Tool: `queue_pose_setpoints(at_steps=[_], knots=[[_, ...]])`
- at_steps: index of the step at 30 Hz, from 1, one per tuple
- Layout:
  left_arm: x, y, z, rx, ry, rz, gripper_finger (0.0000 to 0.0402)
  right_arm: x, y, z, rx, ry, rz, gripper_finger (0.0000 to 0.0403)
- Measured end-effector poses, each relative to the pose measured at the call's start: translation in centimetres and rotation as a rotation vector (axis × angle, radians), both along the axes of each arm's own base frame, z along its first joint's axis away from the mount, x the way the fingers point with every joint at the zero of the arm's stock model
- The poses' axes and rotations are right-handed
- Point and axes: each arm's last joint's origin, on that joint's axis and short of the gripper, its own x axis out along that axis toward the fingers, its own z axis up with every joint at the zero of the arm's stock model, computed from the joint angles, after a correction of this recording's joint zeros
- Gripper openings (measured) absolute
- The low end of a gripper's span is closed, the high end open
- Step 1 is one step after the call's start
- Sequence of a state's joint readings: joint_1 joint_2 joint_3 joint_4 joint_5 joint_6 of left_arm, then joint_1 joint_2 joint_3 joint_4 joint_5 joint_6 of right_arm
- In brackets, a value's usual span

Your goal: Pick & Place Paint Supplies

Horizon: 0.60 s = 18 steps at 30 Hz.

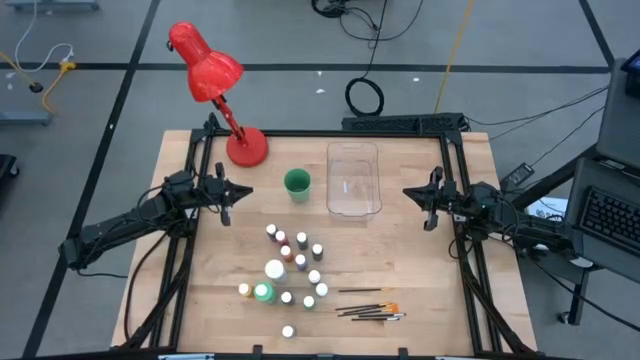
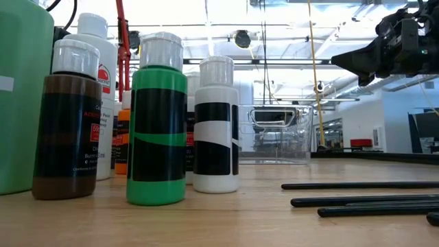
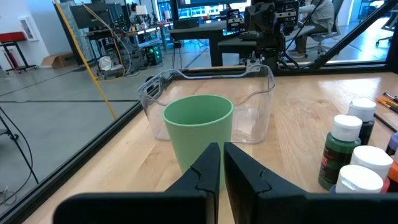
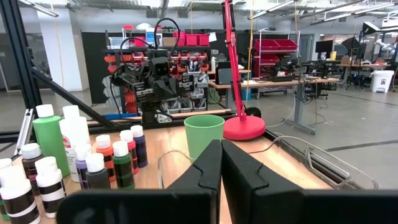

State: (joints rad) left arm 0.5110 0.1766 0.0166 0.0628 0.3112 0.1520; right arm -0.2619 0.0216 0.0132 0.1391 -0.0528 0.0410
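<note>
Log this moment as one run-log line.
left gripper: shut, empty, table's left | right gripper: shut, empty, table's right | paint bottles, brushes: on table, untouched

The table [image 1: 420,300] is pale wood with a smooth, satin grain. On it the bottles [image 2: 157,123] are glossy plastic with white caps. The brushes [image 2: 357,185] beside them have slim matt-black handles. Behind the bottles the tray [image 3: 249,93] is clear plastic; the cup [image 3: 198,134] is matt green; the lamp [image 1: 205,65] — glossy red.
</note>
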Motion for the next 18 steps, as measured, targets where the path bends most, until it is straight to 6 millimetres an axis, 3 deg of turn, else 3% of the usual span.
queue_pose_setpoints(at_steps=[18], knots=[[0.0,0.0,0.01,-0.066,-0.014,0.006,0.0026,-0.03,0.0,0.22,-0.006,-0.021,-0.001,0.0006]])
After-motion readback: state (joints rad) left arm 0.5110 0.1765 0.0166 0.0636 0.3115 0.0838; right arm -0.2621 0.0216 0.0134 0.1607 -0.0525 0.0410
